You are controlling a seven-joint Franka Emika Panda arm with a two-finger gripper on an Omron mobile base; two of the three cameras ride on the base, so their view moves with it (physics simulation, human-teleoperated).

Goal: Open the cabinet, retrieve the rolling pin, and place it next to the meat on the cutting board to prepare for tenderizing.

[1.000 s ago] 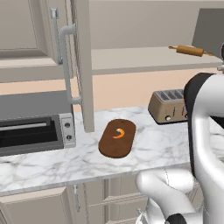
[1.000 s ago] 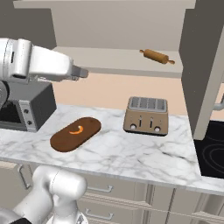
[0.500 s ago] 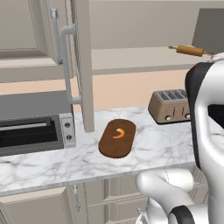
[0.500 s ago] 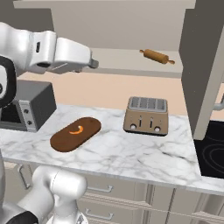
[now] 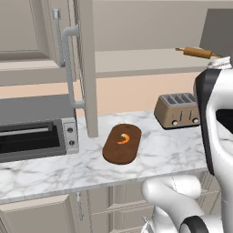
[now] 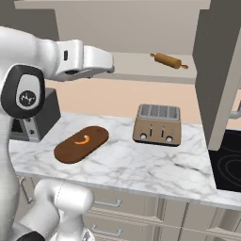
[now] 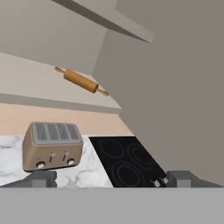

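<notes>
Inside the cabinet (image 6: 132,28), both doors swung open, the rolling pin (image 6: 168,60) lies alone on the bottom shelf, twd the right end, angled. Below on the marble worktop (image 6: 141,164): cutting board (image 6: 81,144) w/ the meat (image 6: 83,140) on top, toaster (image 6: 156,124) just to its right, toaster oven (image 5: 34,139) at far left. Gripper (image 7: 111,177) up at shelf height, jaws wide, nothing btwn them, well short of the pin.
</notes>
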